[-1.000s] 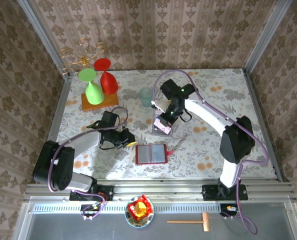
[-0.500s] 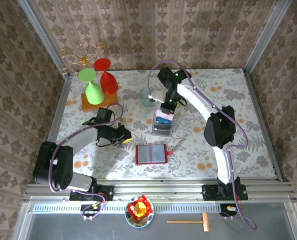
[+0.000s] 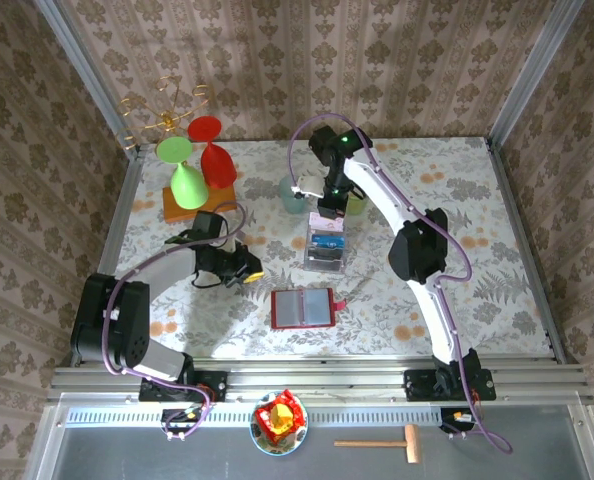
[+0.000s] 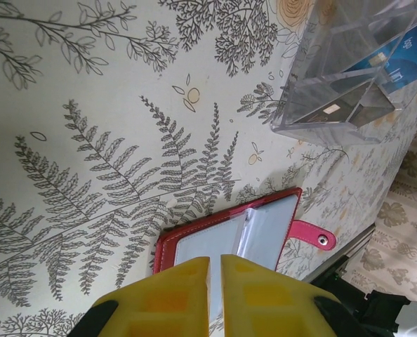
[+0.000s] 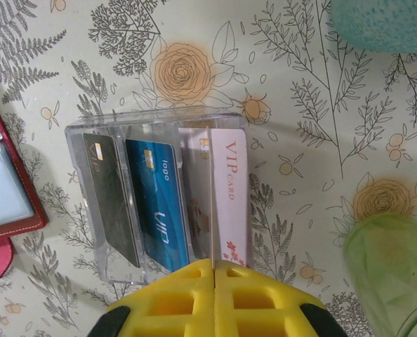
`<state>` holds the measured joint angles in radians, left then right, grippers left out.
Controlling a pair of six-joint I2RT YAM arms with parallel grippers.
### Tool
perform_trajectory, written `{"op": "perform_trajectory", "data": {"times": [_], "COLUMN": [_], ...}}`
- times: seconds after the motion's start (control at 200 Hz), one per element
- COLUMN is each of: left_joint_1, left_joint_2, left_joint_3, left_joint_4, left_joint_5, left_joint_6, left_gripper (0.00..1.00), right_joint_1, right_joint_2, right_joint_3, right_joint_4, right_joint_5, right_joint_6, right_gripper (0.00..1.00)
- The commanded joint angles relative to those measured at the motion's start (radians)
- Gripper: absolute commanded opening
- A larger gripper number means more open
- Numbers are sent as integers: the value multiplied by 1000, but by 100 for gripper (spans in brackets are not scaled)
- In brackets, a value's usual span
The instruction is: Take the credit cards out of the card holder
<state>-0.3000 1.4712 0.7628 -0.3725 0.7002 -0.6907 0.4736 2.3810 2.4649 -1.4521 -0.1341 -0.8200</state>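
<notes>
**Top external**
- Card holder [image 3: 302, 308]: red, lying open and flat on the surface [image 3: 457, 190], towards its near edge.
- Clear box [image 3: 325, 252]: just beyond the card holder and apart from it. Credit cards [image 3: 327, 240] sit inside it.
- Left hand [image 3: 247, 271]: low over the surface. The card holder lies to its right, near it.
- Right hand [image 3: 329, 212]: over the far end of the clear box, between a teal cup [image 3: 293, 192] and a green glass [image 3: 356, 204]. The card holder lies well apart from it, on the near side of the box.

**Left wrist**
- I see my left hand's yellow fingers [image 4: 170, 298] parted by a narrow slit, with nothing held.
- The card holder lies straight ahead of the fingertips, open, with its greyish clear pockets facing up.
- Its snap strap [image 4: 314, 235] sticks out to the right in this view.
- The fingertips do not touch its red border.
- The clear box stands farther off, at upper right.

**Right wrist**
- My right hand's fingers are pressed together along a hairline seam, and they hold a thin card, seen edge-on.
- The clear box lies just ahead of them. It holds the dark card [image 5: 111, 196], the blue card [image 5: 159, 203] and the pink card [image 5: 229, 200] side by side.
- The pink card's near end runs under the fingertips, and I cannot tell whether they touch.
- The card holder shows at the left edge of this view, beside the box and clear of the hand.
</notes>
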Motion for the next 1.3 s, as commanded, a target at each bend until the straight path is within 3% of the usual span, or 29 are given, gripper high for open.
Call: {"op": "perform_trajectory", "data": {"times": [0.0,0.57,0.885,1.115,1.295], "left_joint_1": [10,10,10,25,54], "left_joint_2": [10,-13,-23,-68,-129], "left_joint_3": [20,-15,-4,-4,-17], "left_joint_4": [-24,-6,-28,-68,-105], "left_joint_5": [15,3,-4,-43,-104], "left_joint_6": [22,-12,0,26,54], "left_gripper": [13,12,13,13,24], "right_joint_1": [-12,-15,-24,-27,-27], "right_joint_2": [37,115,78,-11,-115], "right_joint_3": [56,57,56,15,-101], "right_joint_4": [-68,-80,-27,60,150], "right_joint_5": [28,-62,-34,47,80], "right_joint_6": [-44,-34,19,74,133], "right_gripper": [0,1,19,25,29]}}
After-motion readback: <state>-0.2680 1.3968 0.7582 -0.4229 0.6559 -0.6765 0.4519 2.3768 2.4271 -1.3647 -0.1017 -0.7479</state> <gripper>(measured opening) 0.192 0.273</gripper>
